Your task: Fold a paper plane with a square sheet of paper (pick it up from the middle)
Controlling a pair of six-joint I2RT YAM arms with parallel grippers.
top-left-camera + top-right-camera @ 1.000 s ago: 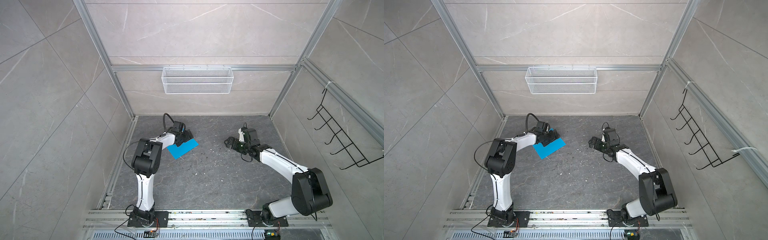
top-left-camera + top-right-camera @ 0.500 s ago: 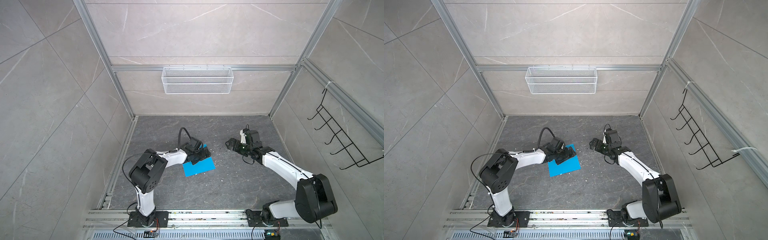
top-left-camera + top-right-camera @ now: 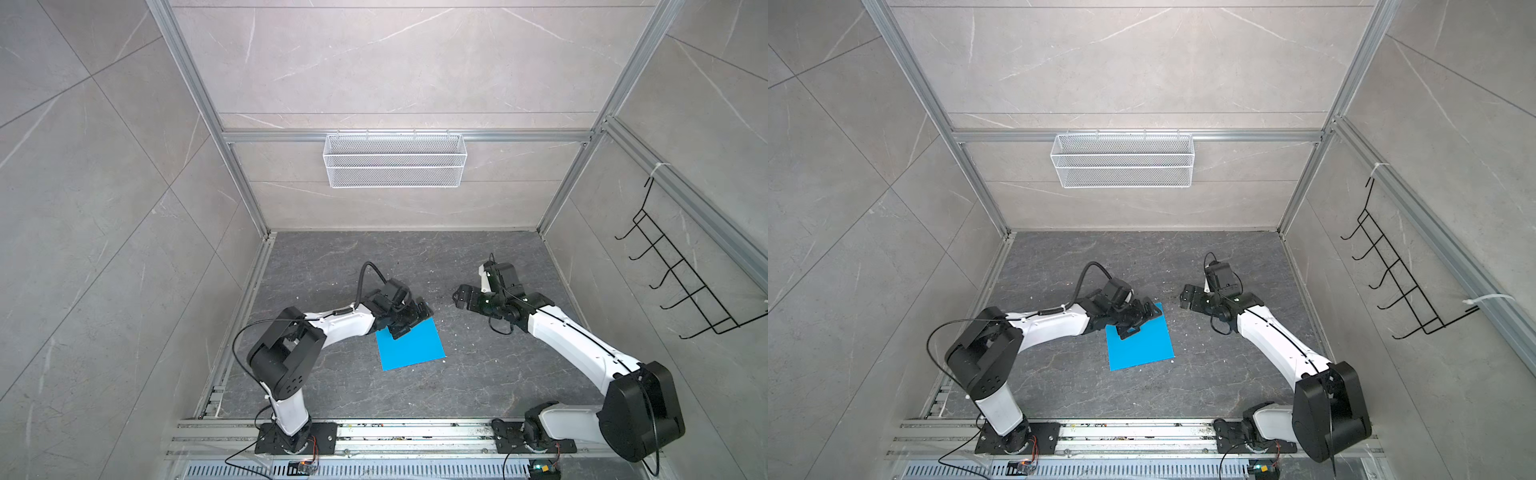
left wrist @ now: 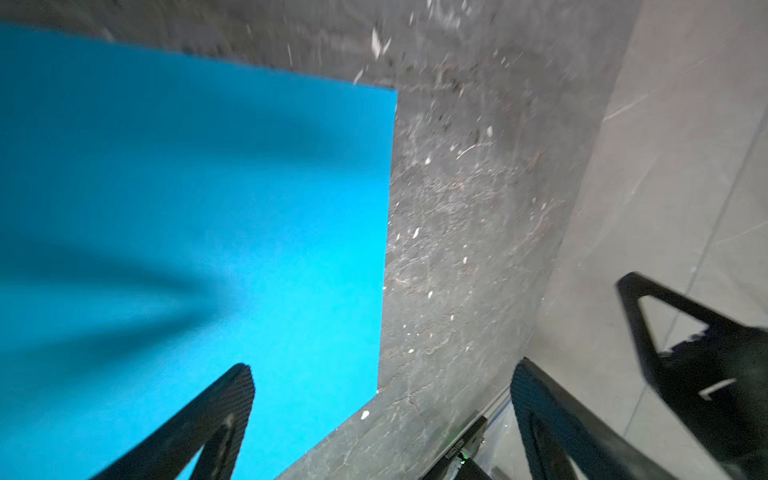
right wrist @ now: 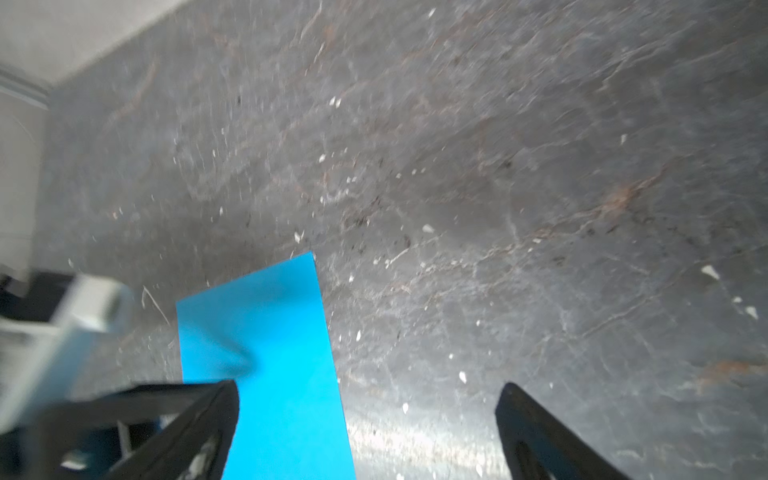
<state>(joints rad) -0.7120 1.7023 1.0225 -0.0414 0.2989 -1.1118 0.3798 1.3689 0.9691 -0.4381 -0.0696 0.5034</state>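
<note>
Flat blue sheet (image 3: 411, 347) under spread left fingers (image 4: 235, 395), white crumbs (image 4: 376, 39) all around.

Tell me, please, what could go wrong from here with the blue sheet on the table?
1. The open left gripper straddles the far edge of the square sheet of paper, not its middle; closing here would likely crumple a corner.
2. The sheet lies flat on the table, so the gripper may push it along instead of lifting it.
3. The open right gripper is clear of the sheet, so nothing pins it down.
</note>
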